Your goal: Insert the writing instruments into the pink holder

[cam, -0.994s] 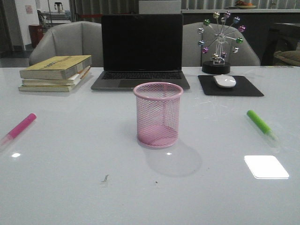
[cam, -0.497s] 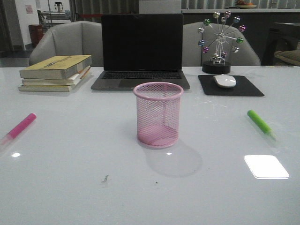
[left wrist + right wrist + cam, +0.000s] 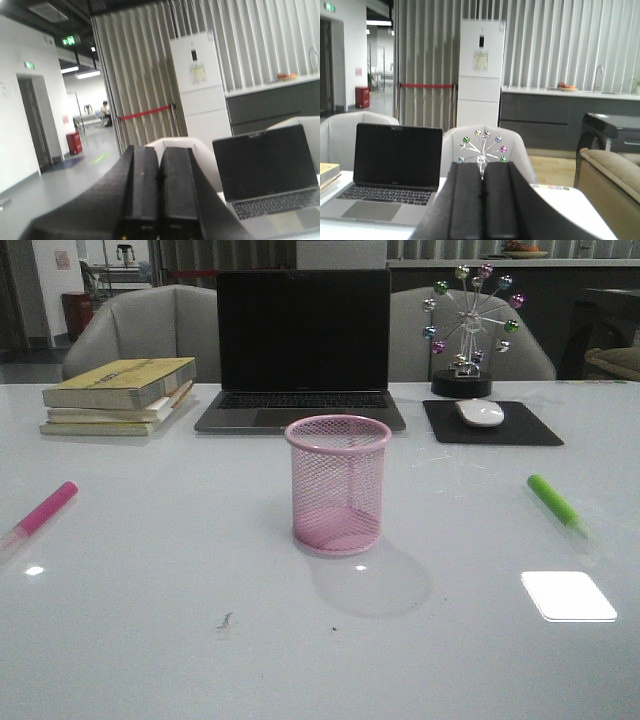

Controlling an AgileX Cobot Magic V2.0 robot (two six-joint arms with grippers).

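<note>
Pink holder (image 3: 338,485) stands upright on the counter (image 3: 150,640), directly in front of the laptop (image 3: 302,345); round wire mesh, solid rim and base, nothing inside it. Mouth faces straight up, so each marker needs a near-vertical drop-in.

Pink marker (image 3: 44,508) lies flat well left of the holder; green marker (image 3: 555,502) lies flat well right of it. Both chunky plastic barrels with pale translucent ends pointing toward the robot. One per side, so my guess is each arm takes its own.

Counter is glossy and reflective; round barrels could roll or skid when nudged.

Left tool (image 3: 159,200) and right tool (image 3: 482,210): flat black fingers pressed together, clenched on nothing, aimed out over the laptop, not down at the counter. Neither arm shows in the front view. Task not started.

Other clutter behind the holder: book stack (image 3: 118,395), mouse (image 3: 480,412) on black pad (image 3: 490,424), ball-spoke desk toy (image 3: 468,325).
</note>
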